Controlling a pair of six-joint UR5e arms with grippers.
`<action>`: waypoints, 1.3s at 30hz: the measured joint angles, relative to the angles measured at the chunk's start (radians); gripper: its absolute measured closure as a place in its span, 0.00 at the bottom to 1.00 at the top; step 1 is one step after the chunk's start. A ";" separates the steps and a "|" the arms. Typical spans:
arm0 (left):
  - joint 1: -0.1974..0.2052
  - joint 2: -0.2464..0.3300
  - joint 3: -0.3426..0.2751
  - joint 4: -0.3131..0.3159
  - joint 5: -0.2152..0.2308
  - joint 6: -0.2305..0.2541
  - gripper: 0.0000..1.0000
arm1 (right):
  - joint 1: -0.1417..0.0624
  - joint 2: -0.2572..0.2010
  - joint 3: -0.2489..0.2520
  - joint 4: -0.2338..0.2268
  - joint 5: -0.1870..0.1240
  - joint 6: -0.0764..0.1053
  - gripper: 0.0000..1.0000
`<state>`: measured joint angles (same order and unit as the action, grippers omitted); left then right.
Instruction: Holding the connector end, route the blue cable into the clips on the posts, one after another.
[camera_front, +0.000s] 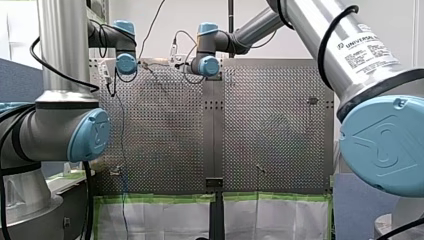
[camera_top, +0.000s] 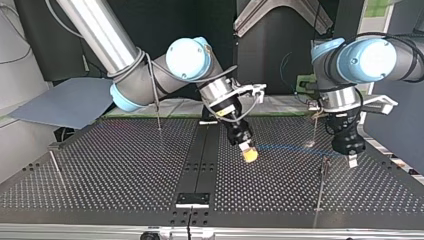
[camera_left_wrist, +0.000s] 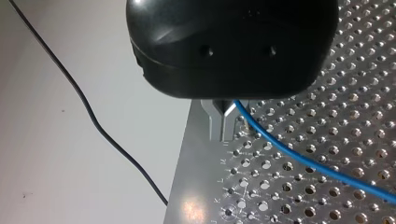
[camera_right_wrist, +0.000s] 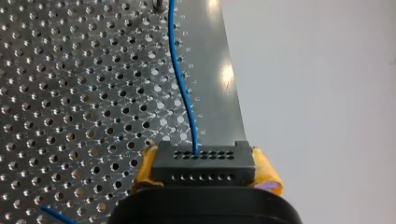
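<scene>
Grips the black connector (camera_right_wrist: 203, 163) between the yellow pads (camera_right_wrist: 264, 168) of my right claw (camera_top: 249, 153) above the perforated worktop (camera_right_wrist: 70, 93), pinches the blue cable (camera_right_wrist: 182, 88) leading from it in my narrow left claw (camera_left_wrist: 223, 122).

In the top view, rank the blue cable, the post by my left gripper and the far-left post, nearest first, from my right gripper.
1. blue cable, at my right gripper, leading right.
2. post by my left gripper, view's right.
3. far-left post, view's left edge.
</scene>
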<state>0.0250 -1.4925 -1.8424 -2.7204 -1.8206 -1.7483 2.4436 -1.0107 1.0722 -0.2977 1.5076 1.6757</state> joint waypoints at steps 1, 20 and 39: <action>0.001 -0.001 0.000 0.000 0.001 0.000 1.00 | -0.002 0.001 0.000 0.000 -0.001 0.000 1.00; 0.051 -0.067 0.071 0.002 0.116 -0.041 1.00 | -0.014 0.015 -0.038 0.000 -0.024 0.001 1.00; 0.100 -0.125 0.096 0.060 0.194 -0.150 1.00 | -0.044 0.071 -0.076 -0.003 -0.027 0.000 1.00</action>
<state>0.1253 -1.6170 -1.7463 -2.6600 -1.6264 -1.8982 2.3993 -0.9401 0.9961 -0.3005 1.4802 1.6754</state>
